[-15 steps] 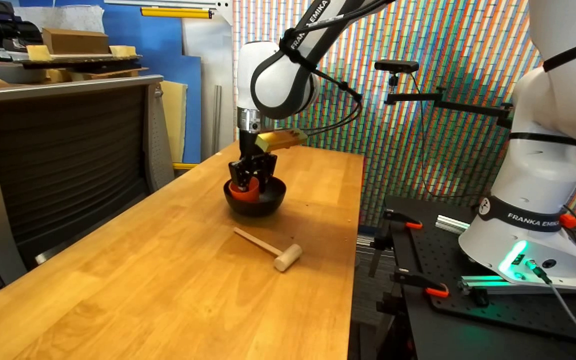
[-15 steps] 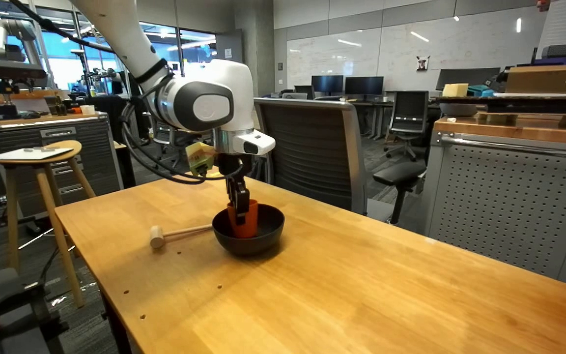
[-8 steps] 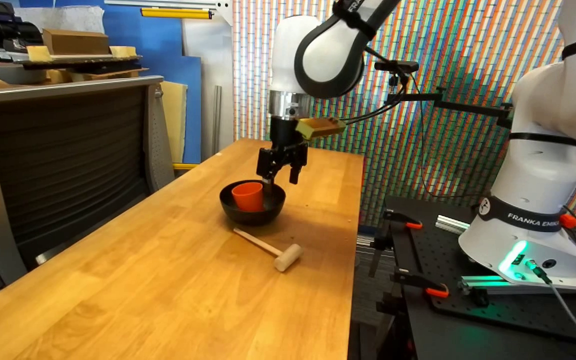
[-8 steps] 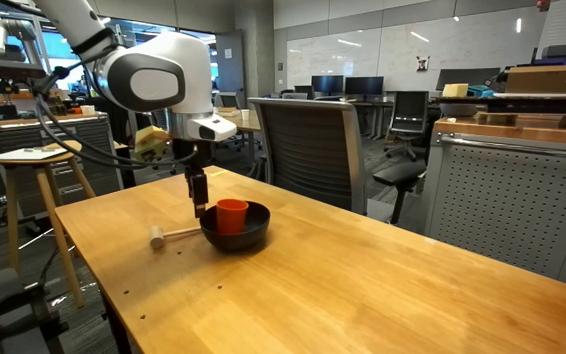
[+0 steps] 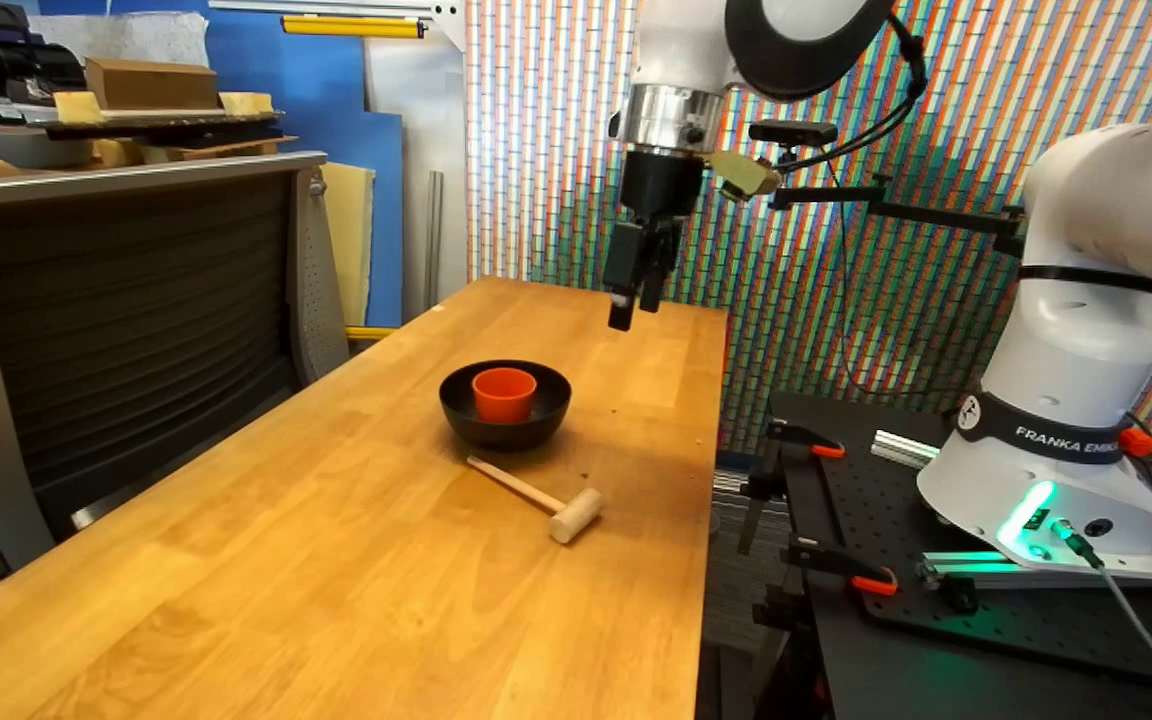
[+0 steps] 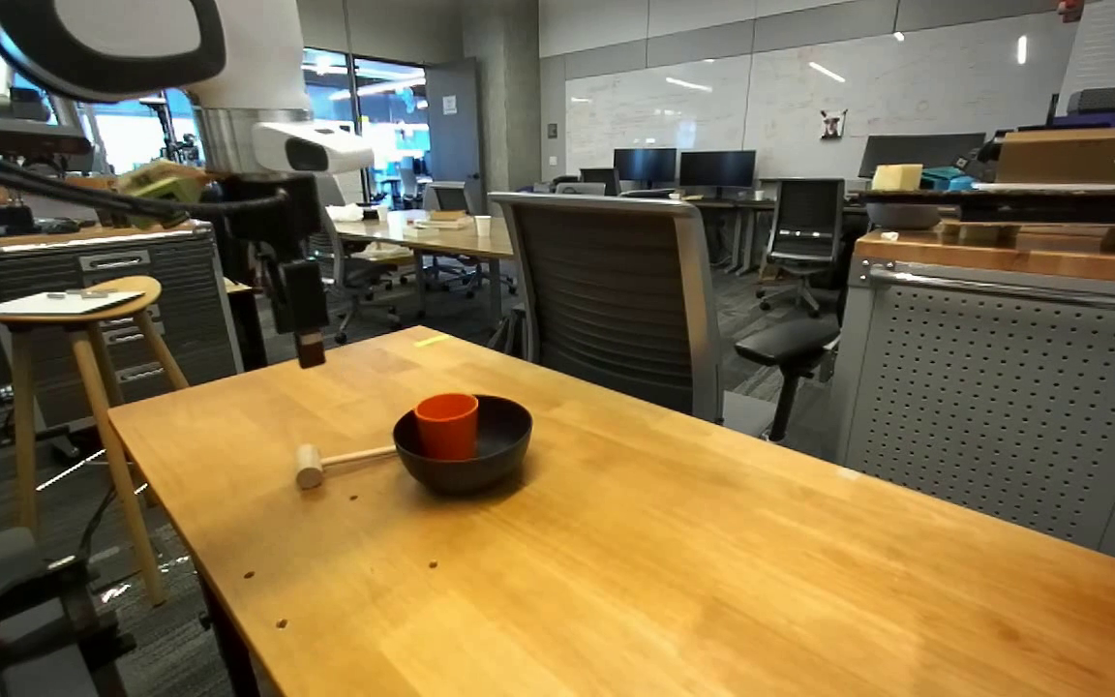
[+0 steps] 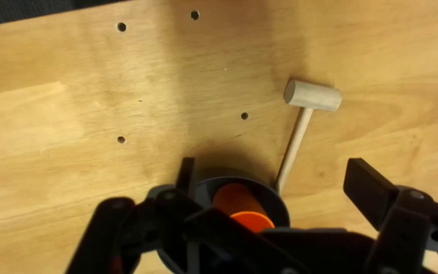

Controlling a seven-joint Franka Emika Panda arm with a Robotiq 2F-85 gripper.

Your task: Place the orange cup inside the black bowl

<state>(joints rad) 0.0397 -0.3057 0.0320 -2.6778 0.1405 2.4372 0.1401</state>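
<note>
The orange cup (image 5: 504,397) stands upright inside the black bowl (image 5: 458,412) on the wooden table. In an exterior view the cup (image 6: 447,428) leans toward no side and rises above the rim of the bowl (image 6: 509,455). My gripper (image 5: 635,310) is above the table, higher than the cup and apart from it, and holds nothing; it also shows in an exterior view (image 6: 310,350). In the wrist view the fingers of the gripper (image 7: 272,167) are wide apart. There the cup (image 7: 238,199) and bowl (image 7: 280,213) are partly hidden behind the gripper's linkage.
A wooden mallet (image 5: 546,505) lies on the table (image 5: 336,560), its handle end close to the bowl. A dark office chair (image 6: 606,300) stands at the table's long edge. A wooden stool (image 6: 132,300) stands beyond the table's end.
One second ago my gripper was down in the bowl at the cup. It has let go and moved up and away. The bowl and cup have shifted slightly, and the cup has settled upright.
</note>
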